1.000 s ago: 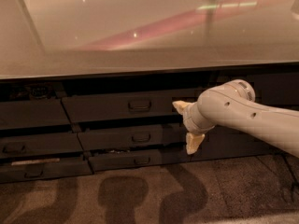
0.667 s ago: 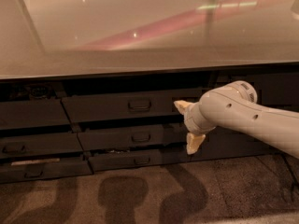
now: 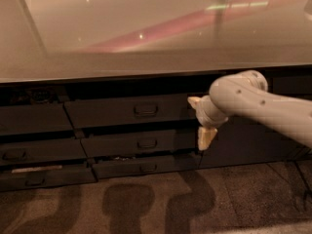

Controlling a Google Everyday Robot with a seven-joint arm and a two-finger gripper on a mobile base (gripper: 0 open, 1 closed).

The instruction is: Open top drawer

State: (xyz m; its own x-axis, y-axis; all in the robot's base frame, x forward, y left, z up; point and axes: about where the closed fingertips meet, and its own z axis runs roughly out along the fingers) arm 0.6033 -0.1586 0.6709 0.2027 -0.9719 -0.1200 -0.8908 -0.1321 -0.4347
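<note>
The top drawer (image 3: 112,112) is the widest dark grey front under the countertop, with a small rectangular pull handle (image 3: 145,110) at its centre. Its front sits about level with the fronts around it, and none of its inside shows. My gripper (image 3: 200,120) is at the drawer's right end, to the right of the handle and apart from it. It is open, with one pale fingertip (image 3: 193,101) up by the drawer's right edge and the other (image 3: 205,138) lower down. It holds nothing. My white arm (image 3: 263,104) reaches in from the right.
A glossy pale countertop (image 3: 146,33) overhangs the drawers. Two shorter drawers (image 3: 141,144) (image 3: 146,167) lie below the top one. More drawer fronts (image 3: 29,121) stand at the left and a dark cabinet panel (image 3: 253,143) at the right. Patterned floor (image 3: 146,204) lies in front.
My gripper and arm have shifted slightly to the right. The drawer has not moved.
</note>
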